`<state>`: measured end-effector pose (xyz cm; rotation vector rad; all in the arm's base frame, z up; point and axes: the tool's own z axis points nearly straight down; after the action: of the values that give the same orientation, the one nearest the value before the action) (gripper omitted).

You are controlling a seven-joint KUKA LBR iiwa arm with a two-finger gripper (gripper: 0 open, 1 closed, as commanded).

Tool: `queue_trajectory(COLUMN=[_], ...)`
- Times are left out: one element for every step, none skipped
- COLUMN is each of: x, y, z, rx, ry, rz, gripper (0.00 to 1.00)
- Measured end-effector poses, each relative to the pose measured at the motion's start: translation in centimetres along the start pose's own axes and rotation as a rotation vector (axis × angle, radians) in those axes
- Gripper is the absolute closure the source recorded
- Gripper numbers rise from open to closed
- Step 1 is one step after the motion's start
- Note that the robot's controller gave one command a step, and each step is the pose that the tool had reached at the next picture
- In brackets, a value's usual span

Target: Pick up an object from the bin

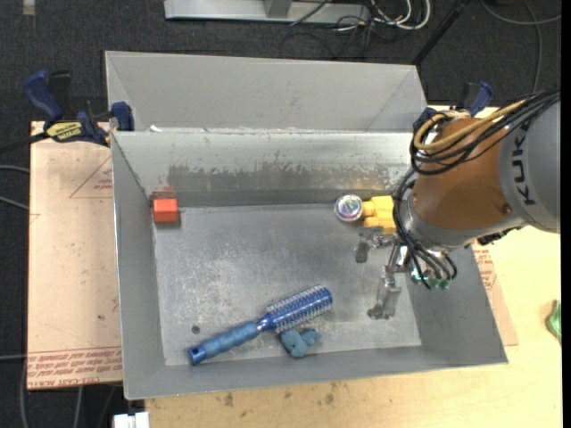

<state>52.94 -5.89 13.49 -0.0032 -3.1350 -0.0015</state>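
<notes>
Claw (375, 277) open, empty, over bare bin floor (268, 257) by right edge | blue hairbrush (260, 325) left, apart | yellow toy (376, 210) behind

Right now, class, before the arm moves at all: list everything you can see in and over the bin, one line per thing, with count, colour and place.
hairbrush: one, blue, lying near the front wall, handle toward the front-left corner
small moulded piece: one, grey-blue, right beside the brush head, on its front side
block: one, orange-red, back-left corner of the floor
toy: one, yellow with a round silver-blue end, by the back wall at the right, partly hidden by the arm
bin: one, grey metal, holding all of these
arm: one, orange-brown cover with cables, reaching in from the right
gripper: one, metal, open, over bare floor right of the hairbrush, holding nothing
</notes>
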Motion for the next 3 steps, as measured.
queue_trajectory(x=[-1.6, -0.3, -0.3], y=[7.6, 10.9, 10.8], z=[4.3, 6.6, 6.6], rx=[-0.004, -0.001, 0.001], ry=[-0.004, -0.005, -0.007], rz=[0.062, -0.093, -0.093], gripper=[0.00, 0.00, 1.00])
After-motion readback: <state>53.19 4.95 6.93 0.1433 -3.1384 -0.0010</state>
